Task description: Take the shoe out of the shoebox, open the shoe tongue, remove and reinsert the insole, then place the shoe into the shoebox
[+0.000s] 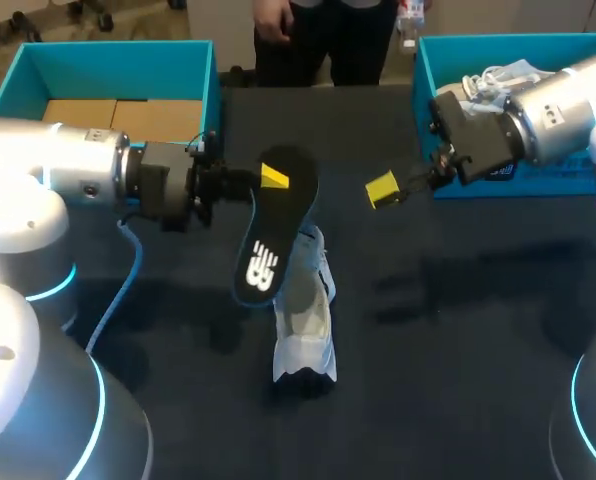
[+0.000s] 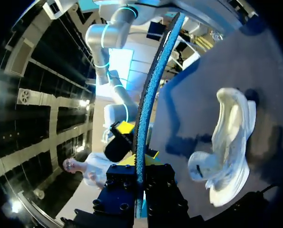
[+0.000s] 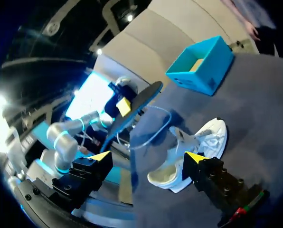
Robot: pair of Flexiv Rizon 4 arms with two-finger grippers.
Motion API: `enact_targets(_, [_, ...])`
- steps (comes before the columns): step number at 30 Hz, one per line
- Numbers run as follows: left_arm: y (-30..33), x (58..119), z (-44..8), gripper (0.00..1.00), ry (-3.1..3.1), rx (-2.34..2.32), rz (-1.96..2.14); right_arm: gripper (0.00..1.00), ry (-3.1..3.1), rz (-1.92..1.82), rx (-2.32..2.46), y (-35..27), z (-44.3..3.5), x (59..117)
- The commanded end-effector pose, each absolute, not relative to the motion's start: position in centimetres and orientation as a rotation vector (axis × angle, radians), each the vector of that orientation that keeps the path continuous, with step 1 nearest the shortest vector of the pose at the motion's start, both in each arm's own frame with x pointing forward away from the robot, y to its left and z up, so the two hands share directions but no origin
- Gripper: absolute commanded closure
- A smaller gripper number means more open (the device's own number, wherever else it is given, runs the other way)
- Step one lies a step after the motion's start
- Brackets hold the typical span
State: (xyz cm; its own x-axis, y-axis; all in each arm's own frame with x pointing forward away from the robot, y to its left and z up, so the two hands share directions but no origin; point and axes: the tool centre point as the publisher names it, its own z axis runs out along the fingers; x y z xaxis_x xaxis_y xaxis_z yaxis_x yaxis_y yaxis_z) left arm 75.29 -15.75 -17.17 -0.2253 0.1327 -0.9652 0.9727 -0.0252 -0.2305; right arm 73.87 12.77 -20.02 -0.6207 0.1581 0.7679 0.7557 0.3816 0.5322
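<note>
My left gripper (image 1: 274, 180) is shut on the top end of a black insole (image 1: 270, 235) with a white logo and blue edge, held in the air above the table. In the left wrist view the insole (image 2: 151, 95) runs edge-on between the fingers of the left gripper (image 2: 139, 164). Below it a white shoe (image 1: 308, 320) lies on the dark table; it also shows in the wrist views (image 2: 227, 147) (image 3: 193, 149). My right gripper (image 1: 383, 190) hangs open and empty to the right of the insole, apart from it. Its yellow tips stand wide in its own view (image 3: 147, 156).
A teal box (image 1: 38, 62) with brown cardboard inside stands at the back left. A second teal box (image 1: 498, 45) with white paper in it stands at the back right, behind my right arm (image 1: 548, 105). A blue cable (image 1: 118, 290) hangs from my left arm.
</note>
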Motion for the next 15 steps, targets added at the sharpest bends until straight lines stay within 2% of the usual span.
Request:
enact_targets(1, [-14.15, 75.07, -16.96, 1.0, 1.537, 1.343, -1.345, 0.0, -2.351, -1.182, -0.467, 12.24, -19.23, 72.78])
enact_targets(12, [-14.15, 75.07, -16.96, 1.0, 1.537, 1.343, -1.345, 0.0, -2.351, -1.182, -0.467, 12.24, -19.23, 72.78])
enact_targets(15, [-14.24, 74.4, -16.97, 1.0, 1.559, 1.309, -1.362, 0.0, -2.526, -1.139, -0.351, 12.07, -19.13, 72.44])
